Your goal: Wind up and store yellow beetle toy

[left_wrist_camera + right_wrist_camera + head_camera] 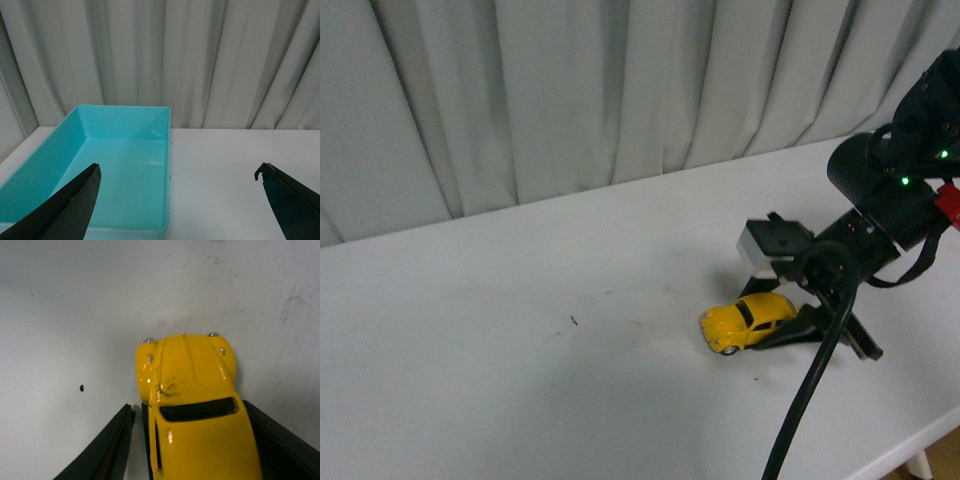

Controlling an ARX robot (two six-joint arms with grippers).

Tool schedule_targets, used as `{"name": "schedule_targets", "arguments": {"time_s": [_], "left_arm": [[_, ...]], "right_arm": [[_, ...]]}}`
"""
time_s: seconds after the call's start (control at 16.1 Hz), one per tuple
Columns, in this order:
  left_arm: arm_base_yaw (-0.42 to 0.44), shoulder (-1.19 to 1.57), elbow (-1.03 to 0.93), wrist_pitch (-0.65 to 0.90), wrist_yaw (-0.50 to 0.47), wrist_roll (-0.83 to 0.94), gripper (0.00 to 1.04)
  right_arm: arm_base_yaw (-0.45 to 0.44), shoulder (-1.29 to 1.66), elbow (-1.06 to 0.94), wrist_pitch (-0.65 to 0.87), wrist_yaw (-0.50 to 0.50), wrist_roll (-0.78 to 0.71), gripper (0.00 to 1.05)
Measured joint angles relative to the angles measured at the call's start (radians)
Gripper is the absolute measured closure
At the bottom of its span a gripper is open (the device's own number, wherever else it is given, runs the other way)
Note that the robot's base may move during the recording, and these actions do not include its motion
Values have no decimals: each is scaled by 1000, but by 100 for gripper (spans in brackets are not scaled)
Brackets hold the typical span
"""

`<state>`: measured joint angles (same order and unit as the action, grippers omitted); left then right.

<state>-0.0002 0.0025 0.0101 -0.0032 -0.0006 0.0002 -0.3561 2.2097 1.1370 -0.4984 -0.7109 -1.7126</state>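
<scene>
The yellow beetle toy [748, 322] stands on its wheels on the white table [520, 340] at the right. My right gripper [790, 328] is low at the table, open, with its jaws on either side of the car's rear half. In the right wrist view the car [192, 405] sits between the two black fingers [107, 450], close to one finger and with a small gap to the other. My left gripper [180, 197] is open and empty, seen only in its own wrist view, above the table beside a turquoise bin [40, 170].
The turquoise bin is open-topped and empty, against the grey curtain [570, 90]. The right arm's black cable [810, 390] hangs down in front of the table. The table's front edge [910, 450] runs near the lower right.
</scene>
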Motion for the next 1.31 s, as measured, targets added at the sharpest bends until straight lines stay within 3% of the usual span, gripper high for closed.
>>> {"name": "schedule_targets", "arguments": {"time_s": [0.06,0.12,0.19,1.31], "left_arm": [[0,0,0,0,-2,0,7],[0,0,0,0,0,0,7],[0,0,0,0,0,0,7],[0,0,0,0,0,0,7]], "right_arm": [[-5,2,1,1,2,14,35],[-11,0,10,6,8,23,14],[-11,0,10,8,8,34,6],[9,-135,77,67,-4,111,7]]}}
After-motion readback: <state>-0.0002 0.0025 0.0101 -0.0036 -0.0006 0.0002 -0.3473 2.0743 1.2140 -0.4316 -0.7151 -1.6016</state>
